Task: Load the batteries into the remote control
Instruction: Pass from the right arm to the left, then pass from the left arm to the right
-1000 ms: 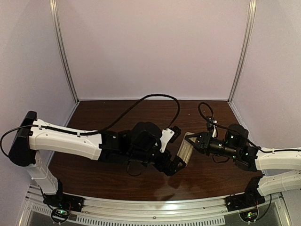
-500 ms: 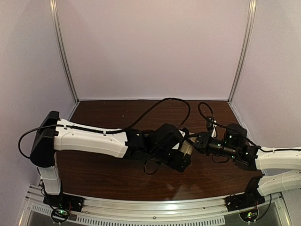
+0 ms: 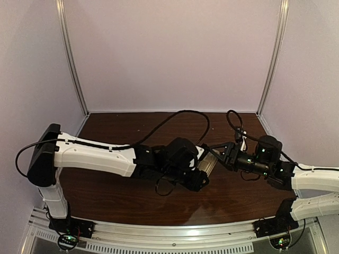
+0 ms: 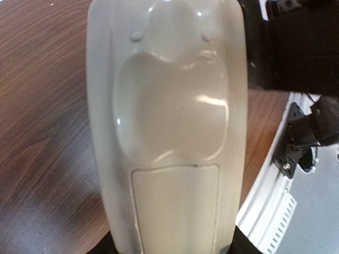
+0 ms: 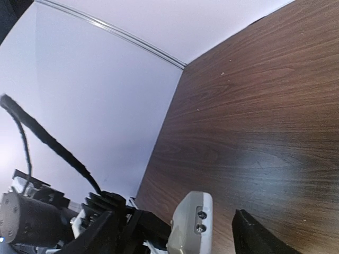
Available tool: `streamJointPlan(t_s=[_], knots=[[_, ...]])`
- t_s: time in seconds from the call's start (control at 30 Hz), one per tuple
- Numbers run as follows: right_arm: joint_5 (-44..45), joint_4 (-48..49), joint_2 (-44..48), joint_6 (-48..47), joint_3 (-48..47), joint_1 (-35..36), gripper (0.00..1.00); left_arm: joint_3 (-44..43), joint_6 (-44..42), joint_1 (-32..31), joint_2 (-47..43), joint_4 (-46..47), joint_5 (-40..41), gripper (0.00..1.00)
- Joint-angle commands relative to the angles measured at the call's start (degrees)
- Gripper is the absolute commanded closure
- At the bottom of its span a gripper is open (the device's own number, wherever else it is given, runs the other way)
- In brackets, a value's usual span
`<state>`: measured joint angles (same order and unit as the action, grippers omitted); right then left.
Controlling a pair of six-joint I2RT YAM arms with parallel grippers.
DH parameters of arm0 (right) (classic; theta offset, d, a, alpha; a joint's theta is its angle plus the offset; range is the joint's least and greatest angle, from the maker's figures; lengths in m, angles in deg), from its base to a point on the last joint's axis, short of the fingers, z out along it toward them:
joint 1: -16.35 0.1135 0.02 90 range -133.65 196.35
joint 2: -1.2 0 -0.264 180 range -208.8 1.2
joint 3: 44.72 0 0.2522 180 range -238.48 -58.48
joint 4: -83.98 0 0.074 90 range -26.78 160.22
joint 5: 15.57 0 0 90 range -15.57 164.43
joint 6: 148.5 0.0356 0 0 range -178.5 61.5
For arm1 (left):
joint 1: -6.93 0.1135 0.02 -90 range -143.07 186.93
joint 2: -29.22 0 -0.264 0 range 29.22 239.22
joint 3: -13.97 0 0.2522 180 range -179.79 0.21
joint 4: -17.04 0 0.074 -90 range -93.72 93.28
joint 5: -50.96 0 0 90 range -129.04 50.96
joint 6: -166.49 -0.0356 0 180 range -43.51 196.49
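Remote (image 4: 169, 132) is held above the table (image 5: 275, 106) near its centre, with its beige back to the left wrist camera and the battery cover at 6 o'clock in that view. Left gripper (image 3: 201, 172) pinches the remote's lower end, a finger on each long edge. Right gripper (image 3: 221, 154), at 2 o'clock from the left one, is spread. The remote's end sits between its fingers, clear of the right one.

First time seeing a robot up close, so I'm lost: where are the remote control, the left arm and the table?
remote control (image 4: 167, 132): left wrist view, its pale back.
left arm (image 3: 90, 154): top view, white casing.
table (image 3: 122, 198): top view, bare wood.
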<state>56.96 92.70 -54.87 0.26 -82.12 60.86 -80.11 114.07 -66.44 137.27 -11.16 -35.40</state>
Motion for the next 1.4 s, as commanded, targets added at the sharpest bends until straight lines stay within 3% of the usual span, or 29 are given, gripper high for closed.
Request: streamJointPlan(t_s=[0.0,0.07,0.1,0.23,0.33,0.63,0.97,1.13,1.2,1.33,1.37], knots=[[-2.94,-0.33,6.02,-6.63,-3.58,-0.7,0.18,6.81,-5.1,2.38,-10.1,13.61,-10.95,0.57],[-3.68,-0.02,9.22,-8.83,-3.85,-0.74,0.03,9.83,-5.67,3.22,-13.35,19.48,-15.25,0.57],[-4.0,0.31,10.72,-9.53,-3.92,-0.74,0.01,10.86,-5.92,3.5,-14.36,21.28,-16.81,0.57],[-10.25,2.93,14.22,-12.96,-5.44,-0.74,0.0,13.08,-7.58,3.83,-16.64,29.22,-25.73,0.57],[-18.55,4.18,11.62,-14.52,-8.54,-0.74,0.01,13.15,-7.09,3.84,-16.91,34.46,-31.22,0.57],[-27.8,16.33,7.18,-9.42,-9.89,0.47,0.17,15.15,-2.72,3.84,-16.89,44.8,-36.73,0.57],[-27.47,15.4,3.85,-8.93,-11.85,2.87,0.4,15.45,-2.38,4.06,-16.49,42.93,-33.51,0.57],[-27.09,13.95,3.47,-9.51,-12.52,3.47,0.58,16.17,-2.08,4.52,-16.75,41.87,-31.72,0.57],[-26.93,13.51,3.43,-9.59,-12.64,3.48,0.67,16.67,-1.9,4.82,-17.16,41.41,-30.78,0.5],[-25.48,7.05,3.43,-12.0,-14.17,3.54,0.76,18.86,-1.61,5.5,-19.59,39.48,-26.55,0.07],[-24.63,4.65,3.49,-13.11,-14.75,3.51,0.76,19.57,-1.68,5.72,-20.58,38.8,-25.59,0.03]])
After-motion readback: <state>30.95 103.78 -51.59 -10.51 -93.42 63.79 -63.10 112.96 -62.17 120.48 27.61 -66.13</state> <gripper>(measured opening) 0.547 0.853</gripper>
